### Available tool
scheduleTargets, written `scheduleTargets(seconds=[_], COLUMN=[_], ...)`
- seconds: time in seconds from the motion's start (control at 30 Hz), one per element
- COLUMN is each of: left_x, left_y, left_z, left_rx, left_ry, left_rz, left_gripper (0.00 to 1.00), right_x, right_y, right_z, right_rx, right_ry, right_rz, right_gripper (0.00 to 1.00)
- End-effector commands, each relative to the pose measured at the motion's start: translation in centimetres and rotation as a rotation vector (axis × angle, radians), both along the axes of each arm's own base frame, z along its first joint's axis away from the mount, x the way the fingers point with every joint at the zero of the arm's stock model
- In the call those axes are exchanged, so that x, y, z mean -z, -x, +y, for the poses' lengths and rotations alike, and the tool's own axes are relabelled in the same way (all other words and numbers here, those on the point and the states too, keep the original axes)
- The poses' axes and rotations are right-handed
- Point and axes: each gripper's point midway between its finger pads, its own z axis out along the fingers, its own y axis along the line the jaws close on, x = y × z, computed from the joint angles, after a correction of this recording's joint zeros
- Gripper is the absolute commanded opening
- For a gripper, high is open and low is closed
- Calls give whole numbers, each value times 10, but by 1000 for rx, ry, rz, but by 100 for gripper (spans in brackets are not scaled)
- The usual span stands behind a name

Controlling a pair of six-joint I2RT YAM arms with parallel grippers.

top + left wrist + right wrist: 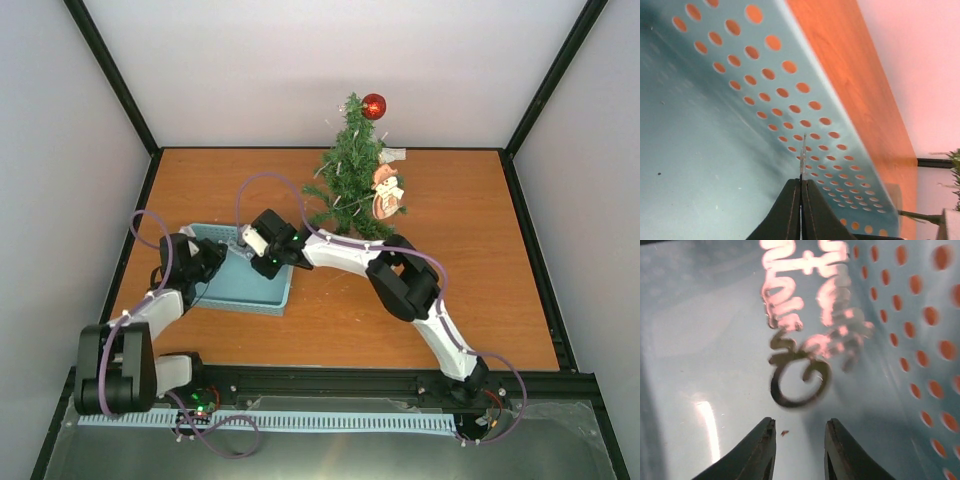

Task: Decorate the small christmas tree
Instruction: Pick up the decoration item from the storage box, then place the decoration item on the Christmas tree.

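Green small christmas tree (352, 170) beyond open right claw (799, 427); left claw (801, 182) closed.

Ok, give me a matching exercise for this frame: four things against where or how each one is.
Things:
1. red ball
2. lettering ornament
3. left gripper
4. right gripper

Places or states:
A. fingers apart
B. at the top of the small christmas tree
C. fingers pressed together
D. held over the blue tray

Pairs: 1-B, 2-D, 3-C, 4-A
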Motion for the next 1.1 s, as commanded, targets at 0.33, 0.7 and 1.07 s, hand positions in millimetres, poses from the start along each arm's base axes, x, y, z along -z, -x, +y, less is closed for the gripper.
scheduleTargets(seconds=[0.33,0.7,1.07], left_x=[-95,-211,-256], left_y=[17,37,101], left_z=[-1,-50,-105], left_rx=[76,434,866], left_ry=[-172,-251,-39], left_rz=[-242,-605,-912], left_gripper=[0,1,1], right_x=[-151,-247,-263], right_y=[15,44,115], right_z=[-19,-87,-152], right_rx=[5,-118,-585], right_ry=[-249,-299,-201], right_rz=[-120,-539,-1126], right_gripper=[42,56,68])
